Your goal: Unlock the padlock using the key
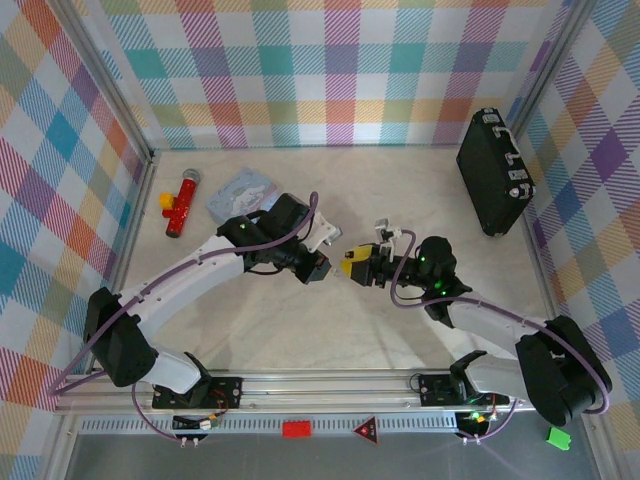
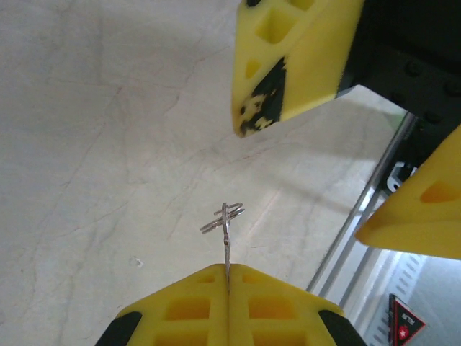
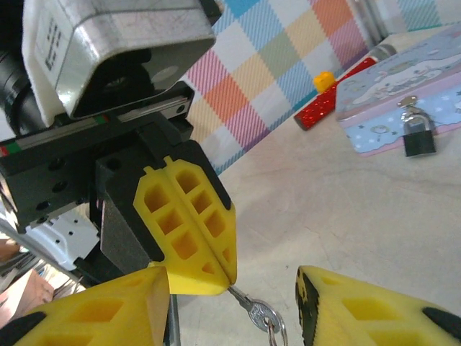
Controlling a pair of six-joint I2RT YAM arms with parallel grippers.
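The key (image 3: 257,313) is thin bright metal — smooth and glinting. The padlock (image 3: 419,140) has a dark matt body and a shiny metal shackle.

The worktop (image 1: 420,200) lies bare along the middle of its far edge and across its near centre. At the middle, the left claw (image 1: 318,268), pinched on the key (image 3: 257,313), faces the spread right claw (image 1: 353,268) across a narrow gap. The far left corner holds a pale blue tin (image 1: 243,190) with the padlock (image 3: 418,137) and a red-and-yellow toy (image 1: 181,203). A black case (image 1: 494,172) lines the right edge.
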